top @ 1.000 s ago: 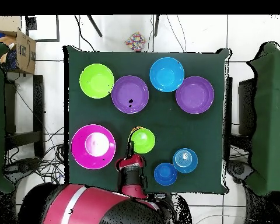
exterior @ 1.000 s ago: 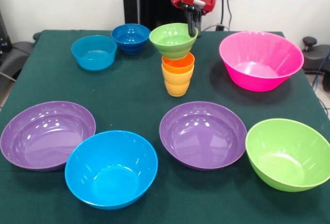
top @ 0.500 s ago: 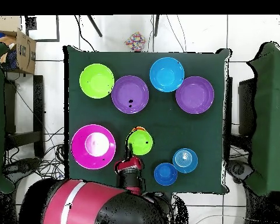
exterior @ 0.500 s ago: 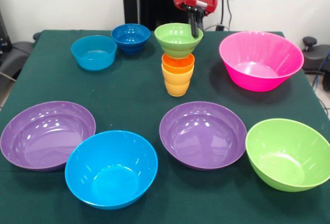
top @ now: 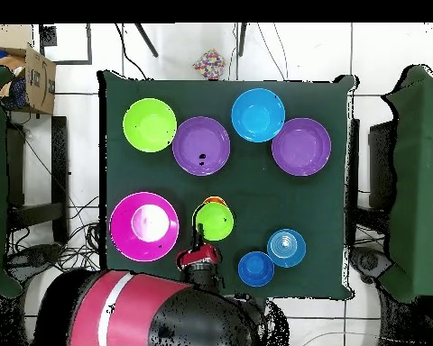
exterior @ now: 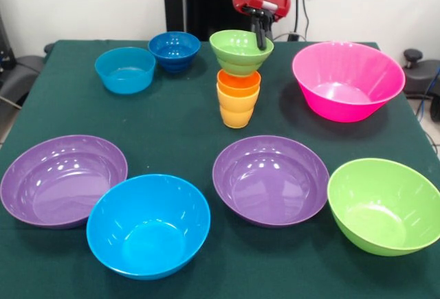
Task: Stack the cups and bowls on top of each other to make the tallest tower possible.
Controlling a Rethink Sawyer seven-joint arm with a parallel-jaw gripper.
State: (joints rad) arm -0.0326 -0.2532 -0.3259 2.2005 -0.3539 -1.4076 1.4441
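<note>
An orange cup (exterior: pixel 238 82) sits nested in a yellow-orange cup (exterior: pixel 237 111) at mid-table. The small green bowl (exterior: pixel 240 50) hangs upright right over the orange cup's mouth; whether its base touches the cup I cannot tell. My gripper (exterior: pixel 261 38) comes down behind the bowl and is shut on the bowl's far right rim. From overhead, the small green bowl (top: pixel 215 221) covers the cups except for an orange sliver, and the gripper (top: pixel 200 241) is at its lower left edge. A light blue small bowl (exterior: pixel 125 69) and a dark blue small bowl (exterior: pixel 174 50) stand at the far left.
A large pink bowl (exterior: pixel 348 80) stands to the right of the cups. Along the near side are a purple bowl (exterior: pixel 63 179), a large blue bowl (exterior: pixel 148 225), a second purple bowl (exterior: pixel 270 179) and a large green bowl (exterior: pixel 383 205).
In the front view the small green bowl has moved a little to the right and slightly up with the gripper, so it now sits more squarely over the cups. The other bowls have not moved.
</note>
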